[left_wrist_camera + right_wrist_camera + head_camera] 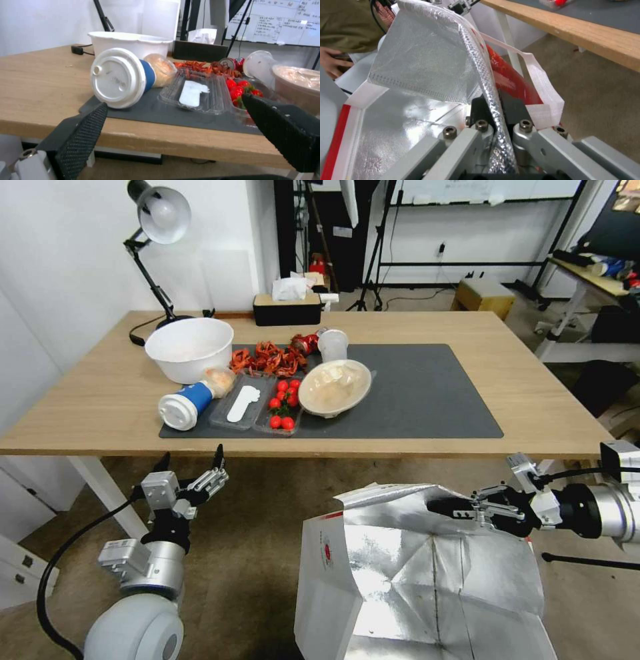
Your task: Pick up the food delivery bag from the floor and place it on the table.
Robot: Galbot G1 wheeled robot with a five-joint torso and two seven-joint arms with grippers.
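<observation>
The food delivery bag (427, 573), white with a round red logo and a silver foil lining, stands open below the table's front edge, over the grey-brown floor (253, 527); its bottom is out of view. My right gripper (448, 507) is shut on the bag's upper foil rim. In the right wrist view the right gripper (493, 110) pinches that rim of the bag (420, 62), with a white handle and a red side panel beside it. My left gripper (191, 463) is open and holds nothing, just below the light-wood table (533, 400). In the left wrist view the left gripper (173, 101) faces the table's front edge.
A white bowl sits on the wood at the dark mat's left edge; on the left half of the mat (427, 393) sit a tipped blue cup (185, 404), clear trays with tomatoes (283, 407) and a covered bowl (335, 387). A lamp (157, 220) and a tissue box (287, 307) stand behind. The mat's right half is bare.
</observation>
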